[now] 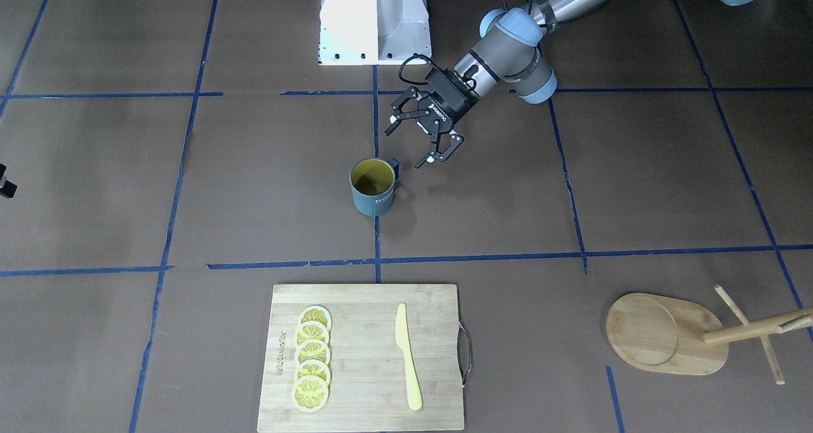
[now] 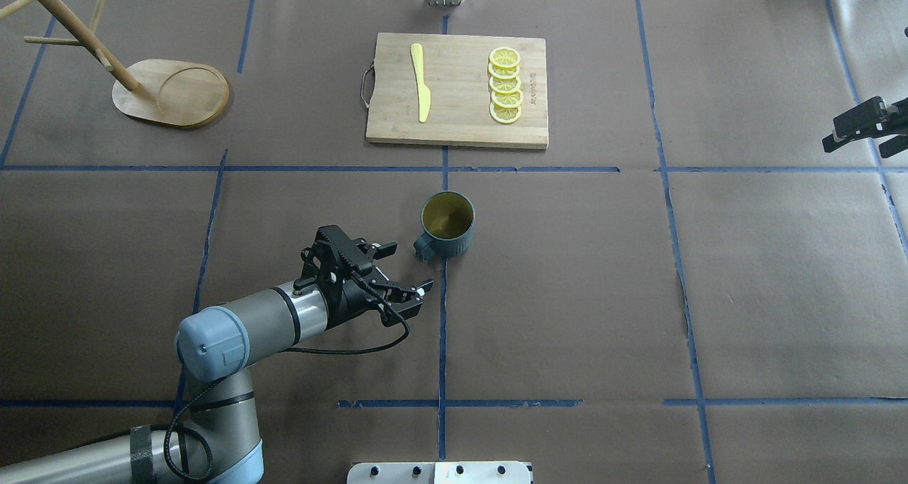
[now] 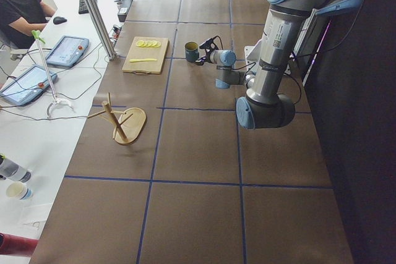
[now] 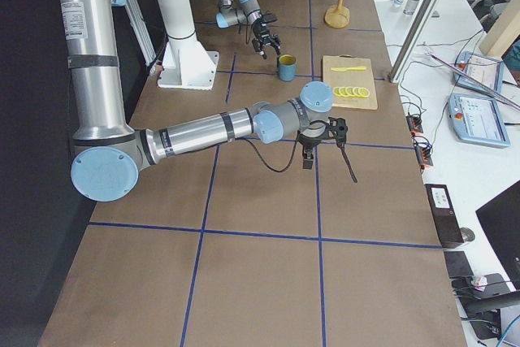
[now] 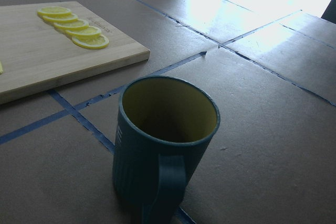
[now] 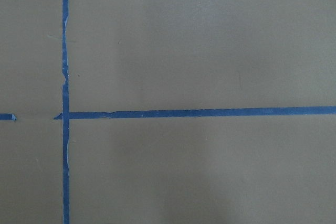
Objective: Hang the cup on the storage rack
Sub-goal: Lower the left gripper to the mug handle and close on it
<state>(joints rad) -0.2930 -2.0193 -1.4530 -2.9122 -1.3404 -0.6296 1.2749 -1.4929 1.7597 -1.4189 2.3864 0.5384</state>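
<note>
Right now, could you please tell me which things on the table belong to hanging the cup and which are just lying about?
For the job: cup, storage rack, left gripper (open, near the cup's handle).
Lying about: bamboo cutting board, lemon slices, yellow knife.

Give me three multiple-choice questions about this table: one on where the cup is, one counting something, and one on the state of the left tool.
1. Where is the cup?
A: on the table, between the cutting board and the left tool
B: on the board
C: hanging from a peg

2. How many lemon slices lie on the board?
A: three
B: seven
C: five

3. What is the left tool's state?
A: shut on the cup
B: open, clear of the cup
C: shut and empty

Answers:
1 A: the overhead view shows it upright on the brown paper between them.
2 C: five slices lie in an overlapping row.
3 B: it gapes, with table showing between it and the handle.
</note>
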